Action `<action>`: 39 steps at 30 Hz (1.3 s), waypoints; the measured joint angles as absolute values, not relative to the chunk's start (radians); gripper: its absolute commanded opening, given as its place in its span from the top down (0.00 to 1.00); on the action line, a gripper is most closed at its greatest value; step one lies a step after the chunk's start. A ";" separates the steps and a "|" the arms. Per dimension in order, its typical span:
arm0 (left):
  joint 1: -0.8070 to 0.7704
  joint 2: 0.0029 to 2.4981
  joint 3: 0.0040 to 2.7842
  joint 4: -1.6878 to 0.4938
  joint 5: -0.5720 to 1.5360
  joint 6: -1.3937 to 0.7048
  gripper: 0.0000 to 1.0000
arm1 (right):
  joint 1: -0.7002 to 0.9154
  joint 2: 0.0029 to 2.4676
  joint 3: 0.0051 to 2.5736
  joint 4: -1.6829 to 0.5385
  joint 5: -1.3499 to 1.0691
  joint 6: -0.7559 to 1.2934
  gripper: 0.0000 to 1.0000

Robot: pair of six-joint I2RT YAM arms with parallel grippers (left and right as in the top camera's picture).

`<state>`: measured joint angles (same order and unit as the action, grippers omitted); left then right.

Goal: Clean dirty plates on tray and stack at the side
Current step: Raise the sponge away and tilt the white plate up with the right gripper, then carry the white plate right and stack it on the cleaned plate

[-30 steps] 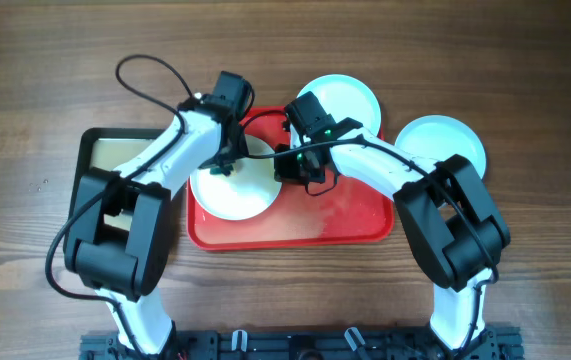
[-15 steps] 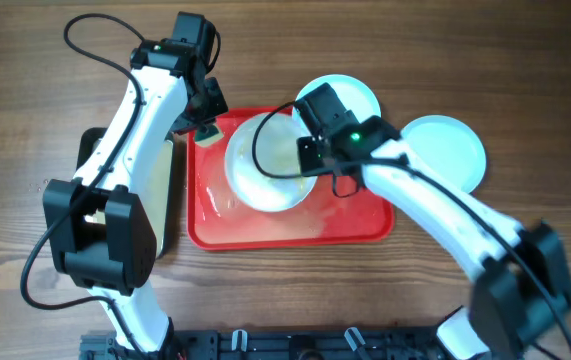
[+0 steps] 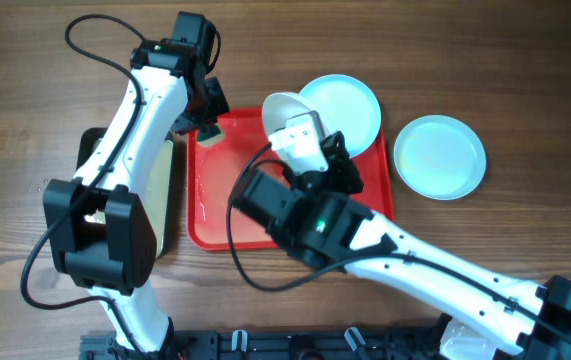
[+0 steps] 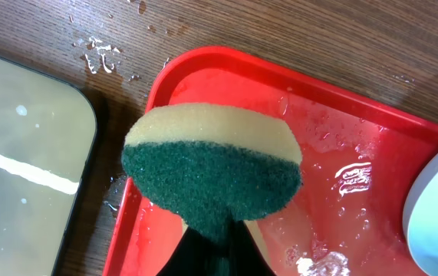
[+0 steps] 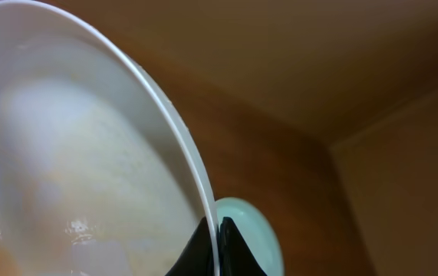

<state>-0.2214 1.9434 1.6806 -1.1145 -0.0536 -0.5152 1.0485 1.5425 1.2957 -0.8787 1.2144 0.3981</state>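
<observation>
My right gripper point(image 3: 287, 128) is raised high over the red tray point(image 3: 215, 205) and is shut on the rim of the white plate point(image 3: 278, 108), holding it tilted on edge. In the right wrist view the fingers point(image 5: 205, 247) pinch the white plate's point(image 5: 73, 153) rim, with an aqua plate point(image 5: 255, 230) behind. One aqua plate point(image 3: 347, 104) lies at the tray's far right corner. The other aqua plate point(image 3: 440, 156) lies on the table to the right. My left gripper point(image 3: 205, 112) is shut on a yellow-and-green sponge point(image 4: 211, 161) above the wet tray's point(image 4: 203, 69) far left corner.
A black-rimmed tray with a cream inside point(image 3: 170, 190) point(image 4: 27, 138) lies left of the red tray, partly under my left arm. Water drops and foam lie on the red tray's floor. A pale plate edge point(image 4: 437, 207) shows at the right of the left wrist view.
My right gripper has lifted the white plate off the tray, up and tilted. My left gripper moved from the plate to the tray's far left corner, then stayed still.
</observation>
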 measured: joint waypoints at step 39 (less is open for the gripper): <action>-0.221 1.943 1.681 -1.114 -0.053 -0.515 0.96 | 0.891 1.531 1.266 -0.934 0.804 0.532 0.96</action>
<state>-0.2214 1.9434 1.6806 -1.1145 -0.0532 -0.5152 0.8909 1.5311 1.2663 -0.9344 0.8043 0.5320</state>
